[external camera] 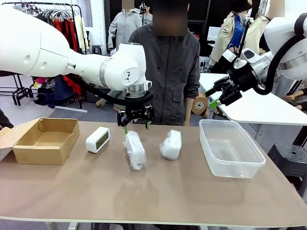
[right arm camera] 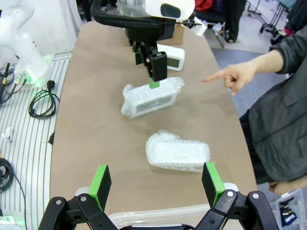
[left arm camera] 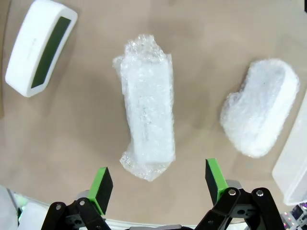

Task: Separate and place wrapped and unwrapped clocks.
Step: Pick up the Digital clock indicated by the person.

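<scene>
Two wrapped clocks lie mid-table: one [external camera: 135, 150] [left arm camera: 147, 124] [right arm camera: 152, 97] directly under my left gripper [external camera: 136, 125] [left arm camera: 159, 186], the other [external camera: 171, 144] [left arm camera: 261, 106] [right arm camera: 178, 151] to its right. The left gripper hovers open just above the far end of the first wrapped clock, its green pads apart and holding nothing. The bare white clock [external camera: 98, 139] [left arm camera: 40, 45] [right arm camera: 171, 56] stands to the left. My right gripper [external camera: 214, 100] [right arm camera: 157, 184] is open, raised high at the right, above and behind the tub. The person's hand [right arm camera: 236, 75] points toward the wrapped clock under the left gripper.
An open brown cardboard box [external camera: 46, 140] sits at the table's left end. A clear plastic tub [external camera: 230, 147] stands at the right. The person stands at the far edge. A white side table [external camera: 254, 108] lies beyond the right end.
</scene>
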Tool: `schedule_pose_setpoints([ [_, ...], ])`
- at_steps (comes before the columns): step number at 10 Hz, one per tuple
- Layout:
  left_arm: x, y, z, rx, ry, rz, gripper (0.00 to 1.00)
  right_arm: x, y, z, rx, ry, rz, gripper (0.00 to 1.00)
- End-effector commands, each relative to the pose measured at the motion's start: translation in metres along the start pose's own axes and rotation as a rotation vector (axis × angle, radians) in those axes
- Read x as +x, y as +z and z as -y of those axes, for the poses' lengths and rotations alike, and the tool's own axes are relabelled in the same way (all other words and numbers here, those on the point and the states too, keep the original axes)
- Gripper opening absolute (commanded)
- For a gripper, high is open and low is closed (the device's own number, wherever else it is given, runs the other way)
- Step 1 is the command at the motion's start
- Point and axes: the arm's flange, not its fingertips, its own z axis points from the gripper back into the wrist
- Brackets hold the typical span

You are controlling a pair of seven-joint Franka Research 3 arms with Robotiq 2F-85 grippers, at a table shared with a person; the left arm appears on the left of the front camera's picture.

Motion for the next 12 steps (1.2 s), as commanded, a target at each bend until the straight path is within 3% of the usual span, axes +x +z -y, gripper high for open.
schedule_pose_setpoints([
  [1, -0.010, -0.002, 0.004, 0.024, -0.017, -0.006, 1.00, 0.001, 0.002, 0.000, 0.001, 0.002, -0.003, 1.00],
  [3, -0.005, -0.001, 0.003, 0.006, -0.008, -0.004, 1.00, 0.001, 0.002, 0.000, 0.001, 0.002, -0.003, 1.00],
  [4, -0.007, -0.006, 0.005, 0.081, 0.097, 0.021, 1.00, 0.001, 0.002, 0.000, 0.001, 0.002, -0.003, 1.00],
  [12, 0.007, -0.079, 0.008, 0.102, 0.086, -0.030, 1.00, 0.001, 0.002, 0.000, 0.001, 0.002, -0.003, 1.00],
])
